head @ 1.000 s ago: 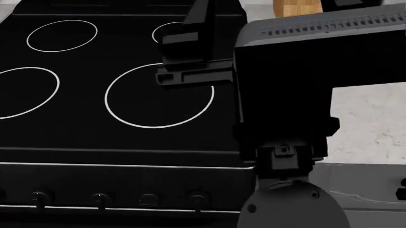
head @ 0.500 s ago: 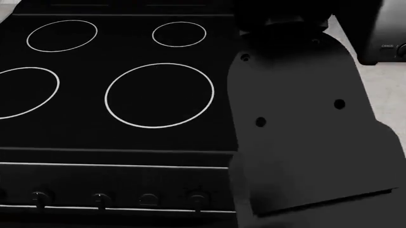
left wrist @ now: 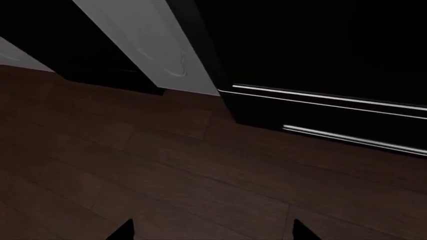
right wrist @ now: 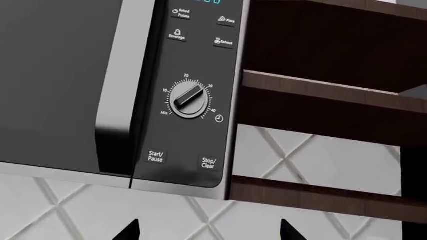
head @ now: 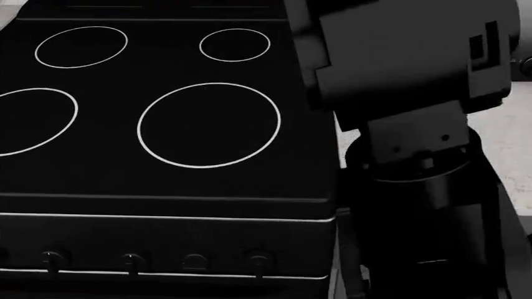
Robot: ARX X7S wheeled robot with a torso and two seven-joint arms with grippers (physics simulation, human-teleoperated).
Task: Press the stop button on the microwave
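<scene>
The microwave's dark control panel (right wrist: 193, 95) is in the right wrist view. The Stop/Clear button (right wrist: 209, 163) sits at the panel's lower corner, beside the Start/Pause button (right wrist: 155, 156) and below a timer dial (right wrist: 189, 99). My right gripper (right wrist: 209, 232) is open and empty, its two fingertips (right wrist: 130, 231) just showing; the Stop/Clear button lies ahead, in line with the gap between them and some way off. My left gripper (left wrist: 213, 234) is open and empty, low over a dark wooden floor (left wrist: 133, 165). In the head view only my right arm (head: 415, 124) shows, not the grippers.
A black cooktop (head: 208, 124) with white burner rings and a row of knobs (head: 133, 261) fills the head view's left. Dark wooden shelves (right wrist: 320, 100) stand beside the microwave over a white tiled wall (right wrist: 320, 160). The left wrist view shows a black oven front (left wrist: 320, 75) and a white cabinet panel (left wrist: 147, 45).
My right arm has swung up across the right of the head view. Its gripper, seen over the cooktop a second ago, has left that view. The cooktop has not moved.
</scene>
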